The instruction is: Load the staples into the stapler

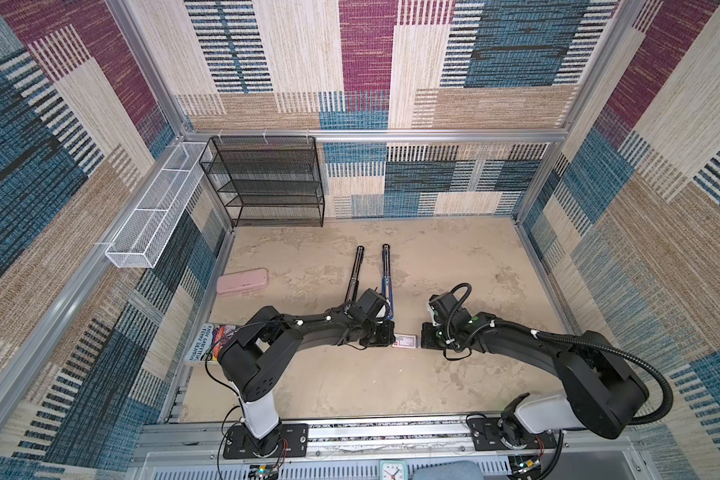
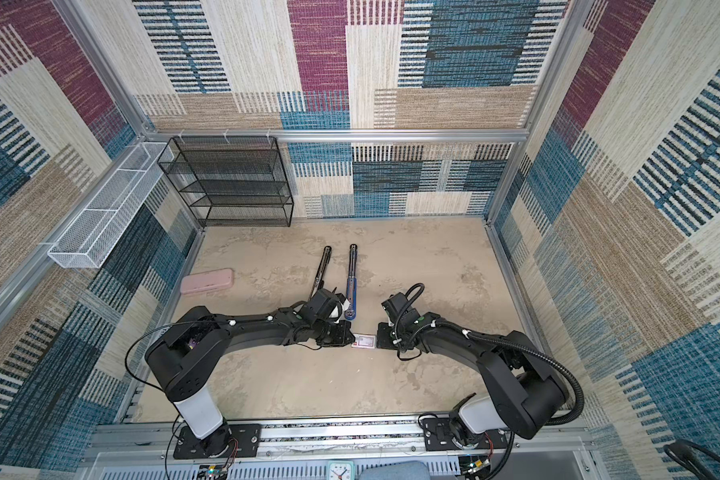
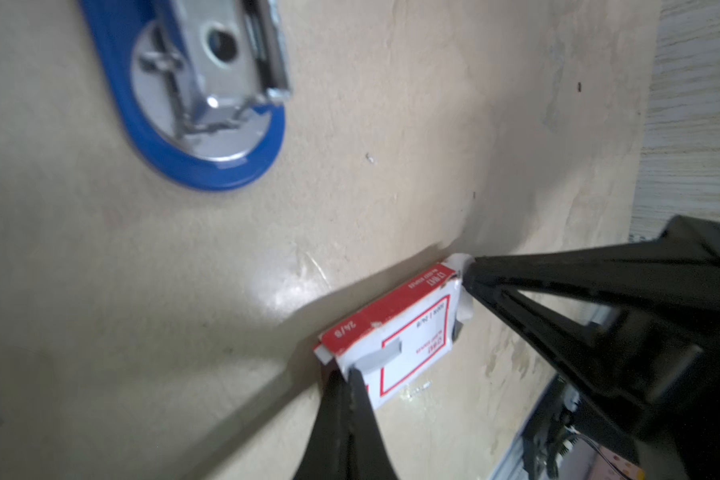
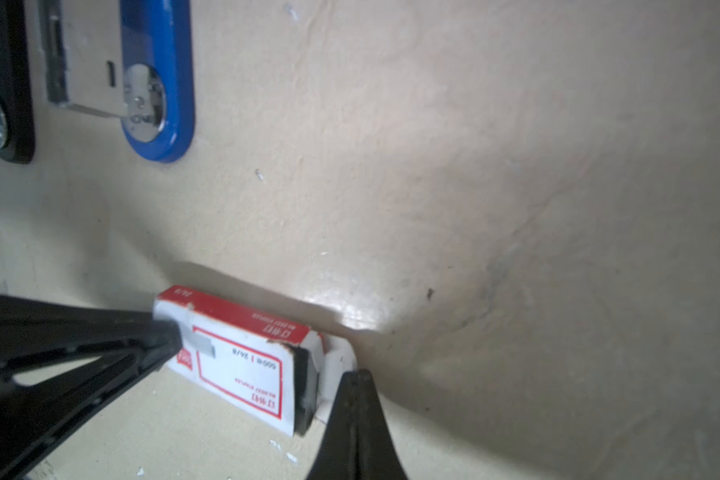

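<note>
Staples box, white with a red label, lies flat on the table directly between the two pincer tips, which meet it from opposite ends. The left pincer is clenched, its tips pinching a grey tab at its end of the box. The right pincer is clenched too, on the white flap of the open end, where a dark inner tray shows. Two staplers, one black and one blue, lie side by side just beyond the left pincer, blue rounded end nearest, apart from the box.
</note>
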Controlling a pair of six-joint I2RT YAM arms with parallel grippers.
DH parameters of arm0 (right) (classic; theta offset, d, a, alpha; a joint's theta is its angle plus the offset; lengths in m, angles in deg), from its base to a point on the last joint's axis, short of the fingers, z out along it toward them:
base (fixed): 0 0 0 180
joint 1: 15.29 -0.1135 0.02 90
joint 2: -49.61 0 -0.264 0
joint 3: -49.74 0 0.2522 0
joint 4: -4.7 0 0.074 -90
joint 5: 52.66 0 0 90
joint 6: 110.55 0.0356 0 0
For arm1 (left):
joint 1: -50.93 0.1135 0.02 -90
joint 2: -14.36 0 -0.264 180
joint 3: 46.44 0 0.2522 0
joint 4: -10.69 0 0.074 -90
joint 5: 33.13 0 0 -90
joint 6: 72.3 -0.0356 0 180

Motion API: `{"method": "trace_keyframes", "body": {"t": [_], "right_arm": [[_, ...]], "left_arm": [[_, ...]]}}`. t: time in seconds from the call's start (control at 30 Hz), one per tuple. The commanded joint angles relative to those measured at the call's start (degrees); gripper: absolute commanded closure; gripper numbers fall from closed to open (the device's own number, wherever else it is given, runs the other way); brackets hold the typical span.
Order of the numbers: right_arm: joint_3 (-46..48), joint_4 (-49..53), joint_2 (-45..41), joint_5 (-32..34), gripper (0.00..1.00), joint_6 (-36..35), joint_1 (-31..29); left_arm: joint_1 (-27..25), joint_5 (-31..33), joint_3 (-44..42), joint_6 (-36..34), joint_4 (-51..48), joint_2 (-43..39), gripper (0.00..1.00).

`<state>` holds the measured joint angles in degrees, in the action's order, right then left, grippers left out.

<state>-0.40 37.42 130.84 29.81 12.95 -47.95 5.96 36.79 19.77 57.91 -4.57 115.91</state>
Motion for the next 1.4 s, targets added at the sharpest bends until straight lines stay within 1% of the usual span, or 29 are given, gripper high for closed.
{"method": "trace_keyframes", "body": {"t": [0.0,0.2,0.3,0.33,0.37,0.47,0.6,0.73,0.83,0.93,1.07,1.17,1.3,1.37], "right_arm": [[0.98,1.04,-0.44,2.58,1.0,-0.76,1.22],[1.4,1.67,-1.59,3.07,1.0,-0.89,2.13],[1.57,-0.1,-3.24,0.16,1.0,-1.45,2.26],[1.43,-0.89,-3.77,-1.02,0.96,-1.56,2.26],[1.31,-1.87,-4.42,-2.81,0.89,-1.85,2.26],[0.29,-2.98,-5.02,-5.19,0.74,-2.18,1.8],[-1.66,-2.29,-1.76,-5.17,0.69,-2.65,0.14],[-2.15,-2.81,0.52,-4.94,0.67,-2.17,-0.95],[-2.34,-2.35,2.46,-4.25,0.69,-1.94,-1.34],[-1.82,-1.96,2.74,-3.52,0.78,-1.53,-1.37],[-1.02,-1.12,0.95,-1.73,0.86,-1.24,-1.35],[-0.54,-1.36,0.55,-1.92,0.95,-1.17,-1.35],[0.1,-1.82,0.6,-2.35,0.96,-0.98,-1.35],[0.16,-1.58,0.39,-1.82,0.99,-0.98,-1.35]], "left_arm": [[0.51,-0.03,-0.41,-1.71,-2.98,-0.66,1.0],[0.76,-0.26,-0.76,-1.98,-3.28,-1.01,1.0],[0.85,-0.69,-0.41,-2.11,-3.49,-0.75,1.0],[0.85,-0.7,-0.3,-2.08,-3.44,-0.66,1.0],[0.85,-0.74,-0.3,-2.03,-3.35,-0.66,1.0],[0.85,-0.81,-0.28,-1.82,-3.18,-0.48,1.0],[0.85,-1.24,-0.07,-1.63,-2.92,-0.3,1.0],[0.85,-1.61,0.06,-1.12,-2.55,-0.31,1.0],[0.85,-1.72,-0.06,-1.07,-2.36,-0.4,1.0],[0.84,-1.72,-0.06,-1.05,-2.66,-0.47,1.0],[0.85,-1.45,-0.31,-1.15,-2.91,-0.74,1.0],[0.85,-1.76,-0.17,-1.14,-2.89,-0.49,1.0],[0.83,-2.46,-0.1,-0.98,-2.4,-0.29,1.0],[0.85,-2.43,-0.19,-0.98,-2.58,-0.48,1.0]]}}
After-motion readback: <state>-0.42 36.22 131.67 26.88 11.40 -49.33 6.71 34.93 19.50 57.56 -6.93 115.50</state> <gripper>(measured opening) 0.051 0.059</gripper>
